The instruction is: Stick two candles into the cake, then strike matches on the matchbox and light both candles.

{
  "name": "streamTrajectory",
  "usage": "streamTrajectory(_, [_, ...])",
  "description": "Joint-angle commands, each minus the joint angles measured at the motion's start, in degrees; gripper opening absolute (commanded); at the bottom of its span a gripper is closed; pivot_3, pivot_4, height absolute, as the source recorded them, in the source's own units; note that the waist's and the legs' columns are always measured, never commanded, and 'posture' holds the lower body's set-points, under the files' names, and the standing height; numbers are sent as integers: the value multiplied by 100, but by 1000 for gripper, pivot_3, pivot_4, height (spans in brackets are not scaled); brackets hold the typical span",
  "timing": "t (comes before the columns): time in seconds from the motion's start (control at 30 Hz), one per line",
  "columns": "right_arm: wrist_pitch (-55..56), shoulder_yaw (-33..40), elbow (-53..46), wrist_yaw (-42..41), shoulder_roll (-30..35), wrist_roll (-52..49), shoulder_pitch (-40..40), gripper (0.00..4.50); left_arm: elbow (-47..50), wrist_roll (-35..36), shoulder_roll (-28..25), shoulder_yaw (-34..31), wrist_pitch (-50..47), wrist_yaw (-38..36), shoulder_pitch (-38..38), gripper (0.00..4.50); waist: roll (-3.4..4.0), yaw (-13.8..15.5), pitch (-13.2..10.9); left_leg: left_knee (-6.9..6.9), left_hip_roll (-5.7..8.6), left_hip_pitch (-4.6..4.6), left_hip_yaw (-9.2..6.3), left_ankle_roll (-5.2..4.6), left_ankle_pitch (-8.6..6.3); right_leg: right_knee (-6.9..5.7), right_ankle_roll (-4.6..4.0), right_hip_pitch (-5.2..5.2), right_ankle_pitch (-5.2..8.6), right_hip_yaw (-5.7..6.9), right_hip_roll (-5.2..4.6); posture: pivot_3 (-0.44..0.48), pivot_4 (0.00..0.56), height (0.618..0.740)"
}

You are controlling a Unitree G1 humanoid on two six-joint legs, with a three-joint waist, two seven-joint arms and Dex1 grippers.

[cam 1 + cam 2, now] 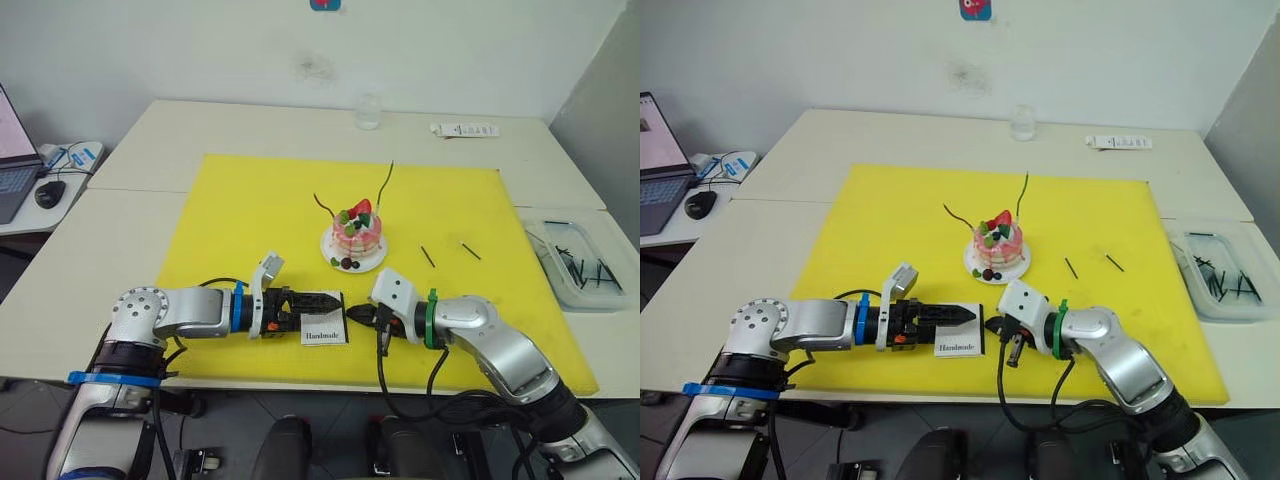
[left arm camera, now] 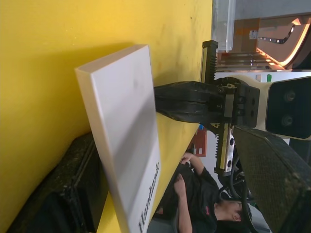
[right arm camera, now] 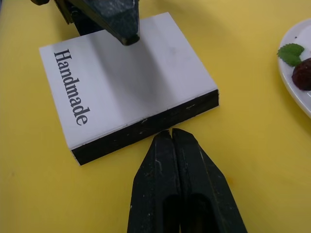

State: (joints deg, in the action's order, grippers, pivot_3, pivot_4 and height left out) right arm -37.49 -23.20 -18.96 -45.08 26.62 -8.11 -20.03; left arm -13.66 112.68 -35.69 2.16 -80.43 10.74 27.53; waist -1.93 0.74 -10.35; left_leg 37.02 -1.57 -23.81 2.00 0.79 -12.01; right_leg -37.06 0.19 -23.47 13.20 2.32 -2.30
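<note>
cake (image 1: 356, 233): 2 candles in | bin (image 1: 580, 262): dark sticks | L gripper (image 1: 965, 316) on matchbox (image 1: 960, 341), fingers unclear | R gripper (image 3: 171, 138) pressed together

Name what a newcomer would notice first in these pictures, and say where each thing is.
First, the bright yellow mat covering the table's middle, with a small pink cake at its centre and two thin candles rising from it. Next, at the mat's near edge, the left gripper and right gripper meet at a white matchbox printed "Handmade".
</note>
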Motion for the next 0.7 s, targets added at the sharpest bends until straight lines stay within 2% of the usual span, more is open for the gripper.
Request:
streamTrajectory(0.03, [-141,45,-144,-4,-87,-134,-113,20,170,32,88,38,44,78,-120,4170,0,4,0,0,0,0,0,0,0,0,0,0,0,0,0,0,150,740])
streamTrajectory(0.7, [-820,353,-342,144,-209,-585,-180,20,606,32,179,59,220,215,-433,4170,0,42,0,-5,-1,-2,0,0,-1,8,-3,-1,2,0,-7,0,150,740])
